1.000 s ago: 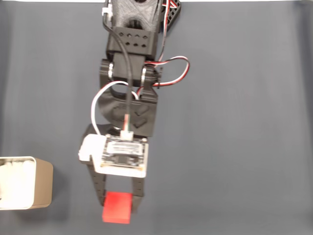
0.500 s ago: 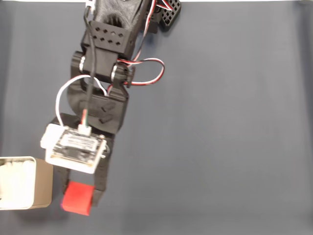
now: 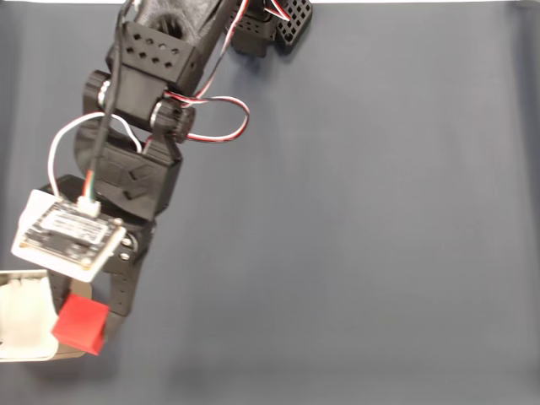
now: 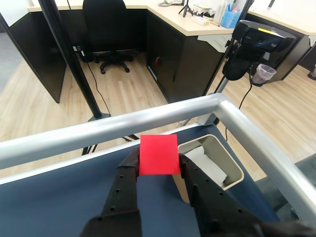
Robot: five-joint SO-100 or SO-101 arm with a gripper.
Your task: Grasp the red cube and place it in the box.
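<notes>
So, quick count from my end: one red cube (image 3: 81,322), one box (image 3: 21,314), one tool (image 3: 84,325), all on the dark blue counter (image 3: 363,253). I see nothing else loose on the surface, just the arm's black links and a loop of red and white wires (image 3: 215,118) near the top of the fixed view.

The tool is clamped on the red cube, one black finger (image 4: 126,180) pressed on each side of it in the wrist view, cube (image 4: 158,154) sitting up at the fingertips. In the fixed view the cube overlaps the right edge of the box at the lower left corner of the picture, so it looks like it's over the rim there. From the wrist view (image 4: 158,163) the box (image 4: 232,165) sits just to the right of the cube, white lining (image 4: 207,163) showing inside.

Compared with half a second ago, the whole arm has swung further left in the fixed view: the cube was just right of the box with counter around it, and now it covers the box's right wall. A second ago it was well apart from the box, near the middle bottom. The grip looks the same throughout.
</notes>
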